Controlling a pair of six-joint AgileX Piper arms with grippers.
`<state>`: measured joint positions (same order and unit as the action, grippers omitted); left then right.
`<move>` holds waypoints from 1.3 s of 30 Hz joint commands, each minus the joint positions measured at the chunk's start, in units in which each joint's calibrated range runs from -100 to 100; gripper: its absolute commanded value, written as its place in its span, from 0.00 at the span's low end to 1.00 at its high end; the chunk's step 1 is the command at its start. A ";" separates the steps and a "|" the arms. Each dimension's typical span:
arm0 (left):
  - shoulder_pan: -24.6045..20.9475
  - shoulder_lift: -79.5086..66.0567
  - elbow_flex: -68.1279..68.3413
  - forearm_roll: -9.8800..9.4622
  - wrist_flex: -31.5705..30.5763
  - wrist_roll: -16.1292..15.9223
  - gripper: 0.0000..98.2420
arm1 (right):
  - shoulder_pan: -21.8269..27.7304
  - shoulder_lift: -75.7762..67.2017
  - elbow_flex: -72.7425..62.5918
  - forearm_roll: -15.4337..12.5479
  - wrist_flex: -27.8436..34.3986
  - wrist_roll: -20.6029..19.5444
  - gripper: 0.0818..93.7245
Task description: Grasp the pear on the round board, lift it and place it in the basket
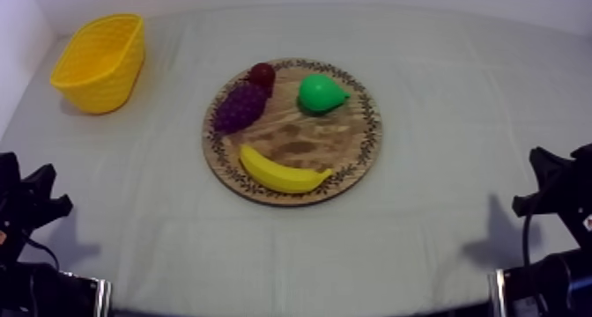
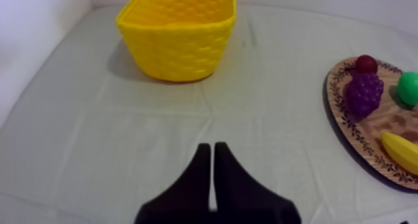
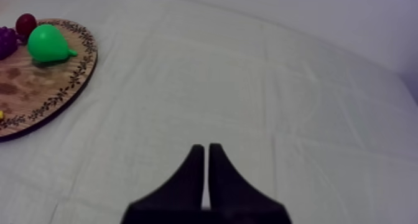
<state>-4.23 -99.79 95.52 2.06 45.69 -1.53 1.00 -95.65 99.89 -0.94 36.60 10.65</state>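
Both arms parked low at the near edge of the counter (image 1: 458, 83), one at each side.

Left end effector (image 2: 213, 153): clenched on nothing, fingers lying together as a narrow wedge, pointing toward the yellow basket (image 2: 177, 37).
Right end effector (image 3: 206, 150): likewise clenched and empty, over bare cloth, with the wooden board (image 3: 46, 89) off at its 10 o'clock.

Layout in the top view, clock read on the board face:
- pear (image 1: 321, 92), green, at about 1 o'clock, lying on its side with the narrow neck toward 3 o'clock. It stands clear of the other fruit.
- small red fruit (image 1: 261, 73) at 11 o'clock, touching the grapes (image 1: 240, 106) at 10 o'clock.
- banana (image 1: 280, 173) at 6 o'clock, along the near rim.
- basket at far left of the counter, roughly 10 o'clock from the board, well apart from it.

Task status: not yet begun; the pear is on the board and the basket looks empty.

Handling estimate: a toy pear, probably light, hollow and stiff, with a smooth skin that may slip. The tapered neck would likely squirt out of a pinch. Better to open wide and close across the round belly, fingers crosswise to the neck axis, coming down from above. The grapes sit far enough away not to obstruct.
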 commanded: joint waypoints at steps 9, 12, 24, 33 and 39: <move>-0.03 -0.04 0.02 -0.03 0.00 -0.01 0.00 | 0.00 -0.02 0.00 -0.01 0.01 0.03 0.00; 0.00 -0.04 0.02 -0.05 0.00 -0.01 0.00 | 0.00 -0.02 0.00 -0.01 0.01 0.03 0.00; 4.81 -0.02 0.09 1.74 -1.08 -1.94 0.00 | 0.00 -0.02 0.00 -0.01 0.01 0.07 0.00; 14.89 0.09 0.66 8.12 -5.94 -4.38 0.00 | 0.00 -0.02 0.00 -0.01 0.01 0.06 0.00; 18.43 9.36 -4.11 15.99 -9.60 -5.57 0.00 | 0.00 -0.02 0.00 -0.01 0.01 0.07 0.00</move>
<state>13.21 -94.74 93.04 15.31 36.19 -6.73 1.00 -95.65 99.89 -0.94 36.60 10.75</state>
